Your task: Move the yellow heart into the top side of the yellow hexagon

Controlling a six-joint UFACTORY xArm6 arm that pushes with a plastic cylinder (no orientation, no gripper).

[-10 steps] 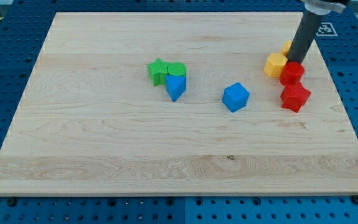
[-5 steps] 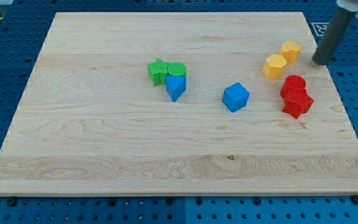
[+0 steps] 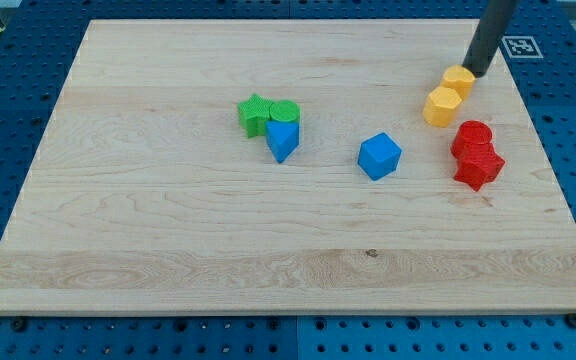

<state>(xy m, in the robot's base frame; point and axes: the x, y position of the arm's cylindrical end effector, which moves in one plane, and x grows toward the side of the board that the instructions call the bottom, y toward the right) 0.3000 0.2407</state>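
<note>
My tip point(image 3: 478, 72) is resting on the wooden board point(image 3: 168, 230) at the far right, just beyond and to the right of the yellow heart point(image 3: 459, 80), right at its far edge; whether it is actually touching cannot be told. The rod has no jaws, so there is nothing to be apart or together.

The yellow heart is sitting far right on the board, touching the yellow hexagon point(image 3: 442, 105), which is lying just nearer and slightly to the left of it. The two yellow blocks are forming a short diagonal pair.

Nearer than the hexagon and a little to the right, two red blocks are sitting pressed together: a red cylinder point(image 3: 473, 135) on the far side and a red star-like block point(image 3: 479, 167) on the near side.

A blue cube point(image 3: 379, 156) is standing alone near the middle of the board. Further left, a green star point(image 3: 254, 114) and a green cylinder point(image 3: 285, 113) are sitting side by side, with a blue triangle point(image 3: 282, 141) touching them on the near side.
</note>
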